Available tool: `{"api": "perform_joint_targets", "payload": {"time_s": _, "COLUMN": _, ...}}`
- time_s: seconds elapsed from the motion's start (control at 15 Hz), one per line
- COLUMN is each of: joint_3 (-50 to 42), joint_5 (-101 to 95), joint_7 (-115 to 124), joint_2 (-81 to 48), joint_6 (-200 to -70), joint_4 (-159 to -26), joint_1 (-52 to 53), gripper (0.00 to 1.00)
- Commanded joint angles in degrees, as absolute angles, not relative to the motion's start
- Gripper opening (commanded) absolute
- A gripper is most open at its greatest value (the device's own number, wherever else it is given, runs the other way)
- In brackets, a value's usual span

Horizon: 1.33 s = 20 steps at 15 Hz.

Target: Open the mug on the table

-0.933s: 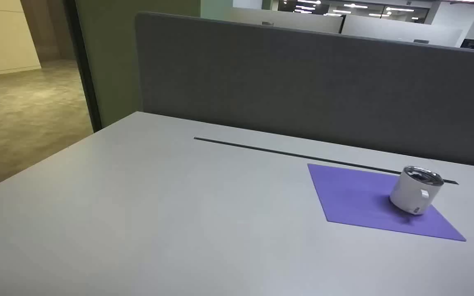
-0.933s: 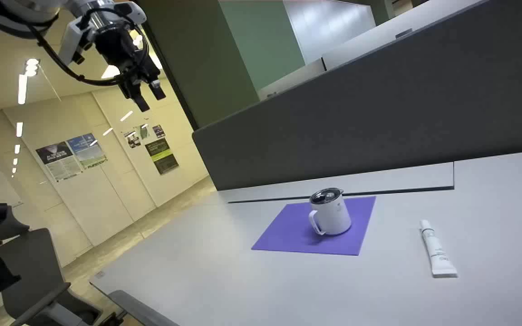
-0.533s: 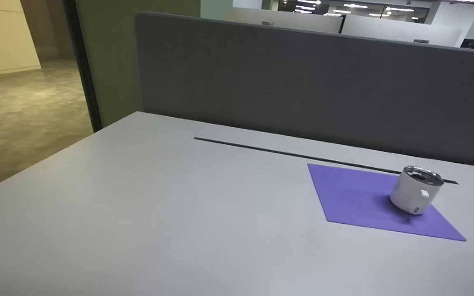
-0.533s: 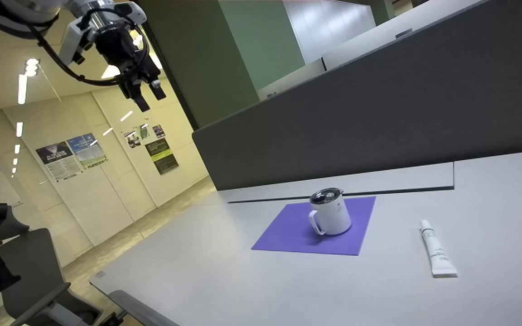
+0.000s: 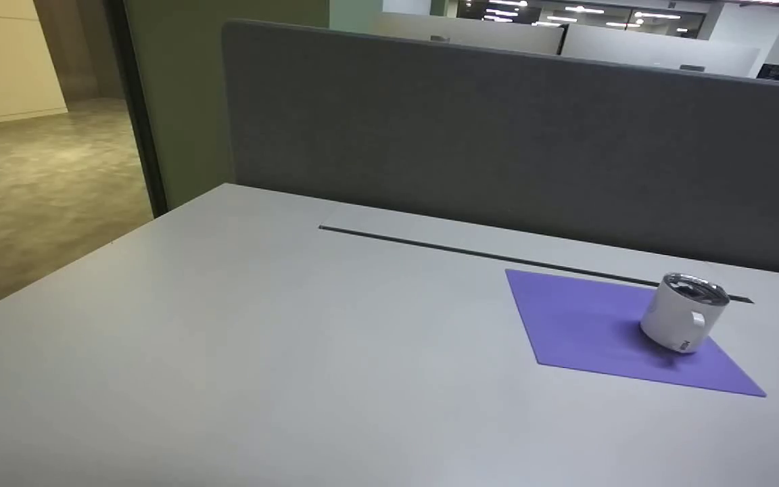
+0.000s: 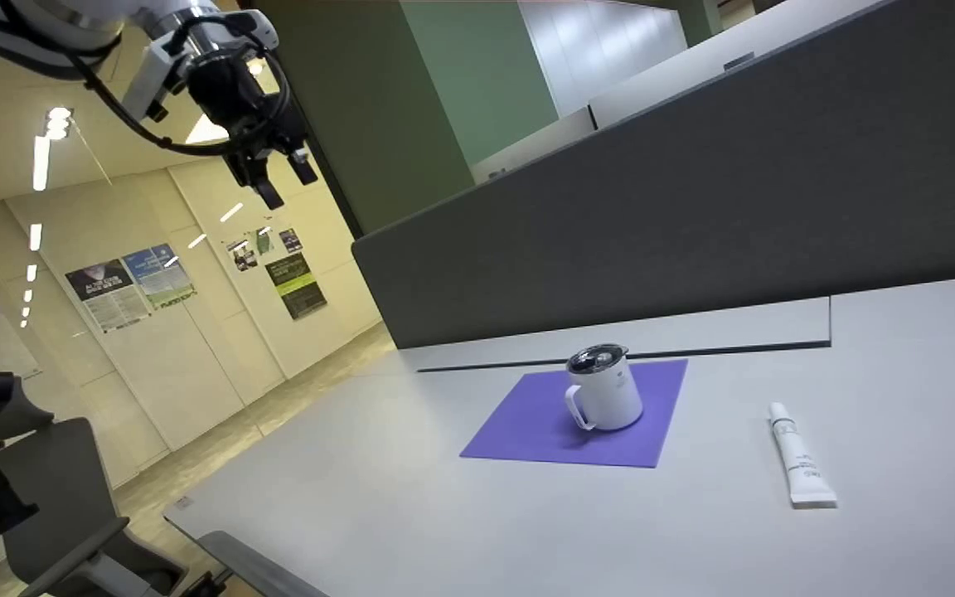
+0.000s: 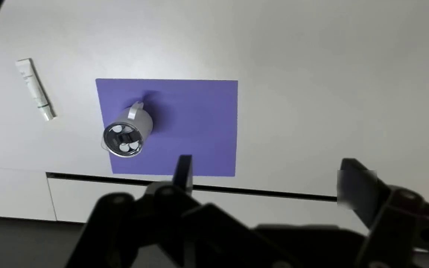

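- Both fingers (image 6: 270, 195) have shifted slightly rightward and down in an exterior view since the earlier frame; the mug (image 6: 608, 402) hasn't budged.
- That reads to me as the approach just starting, with the actual opening all ahead.
- I see the fingers wide apart in the wrist view, gripping nothing, well above the counter (image 7: 311, 111).
- On the purple mat (image 7: 199, 126), the mug stands upright, on the side nearer the tube (image 7: 34, 87), lid (image 7: 125, 138) on.
- Small and shiny as it looks, I can't quite tell what edge the lid offers.
- Next I'd travel sideways, since the wrist view shows the mug outside the gap, then lower over the lid; if it fits tightly, the mug may lift along.
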<state>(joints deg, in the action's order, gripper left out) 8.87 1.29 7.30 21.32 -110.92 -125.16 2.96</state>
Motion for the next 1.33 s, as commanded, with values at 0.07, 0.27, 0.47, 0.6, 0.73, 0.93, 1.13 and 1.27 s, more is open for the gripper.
{"api": "perform_joint_targets", "payload": {"time_s": 0.07, "joint_3": 5.93, "joint_5": -6.37, "joint_7": 0.41, "joint_2": 11.11, "joint_6": -118.51, "joint_4": -123.42, "joint_1": 1.47, "gripper": 0.67}}
{"api": "perform_joint_targets", "payload": {"time_s": 0.27, "joint_3": 3.86, "joint_5": -10.99, "joint_7": 0.62, "joint_2": 4.27, "joint_6": -126.10, "joint_4": -123.40, "joint_1": -0.14, "gripper": 0.45}}
{"api": "perform_joint_targets", "payload": {"time_s": 0.47, "joint_3": 1.73, "joint_5": -13.31, "joint_7": 1.94, "joint_2": -2.16, "joint_6": -134.29, "joint_4": -123.08, "joint_1": -1.15, "gripper": 0.25}}
{"api": "perform_joint_targets", "payload": {"time_s": 0.6, "joint_3": 0.49, "joint_5": -13.61, "joint_7": 2.94, "joint_2": -6.18, "joint_6": -138.40, "joint_4": -122.02, "joint_1": -1.44, "gripper": 0.10}}
{"api": "perform_joint_targets", "payload": {"time_s": 0.73, "joint_3": -0.81, "joint_5": -11.40, "joint_7": 1.98, "joint_2": -9.26, "joint_6": -138.55, "joint_4": -119.72, "joint_1": -1.98, "gripper": 0.01}}
{"api": "perform_joint_targets", "payload": {"time_s": 0.93, "joint_3": -2.73, "joint_5": -11.23, "joint_7": 4.27, "joint_2": -13.60, "joint_6": -133.46, "joint_4": -115.06, "joint_1": -2.01, "gripper": 0.00}}
{"api": "perform_joint_targets", "payload": {"time_s": 1.13, "joint_3": -3.30, "joint_5": -11.17, "joint_7": 3.30, "joint_2": -13.17, "joint_6": -132.84, "joint_4": -116.46, "joint_1": -1.99, "gripper": 0.01}}
{"api": "perform_joint_targets", "payload": {"time_s": 1.27, "joint_3": -3.75, "joint_5": -11.19, "joint_7": 3.84, "joint_2": -14.50, "joint_6": -131.46, "joint_4": -114.60, "joint_1": -2.04, "gripper": 0.01}}
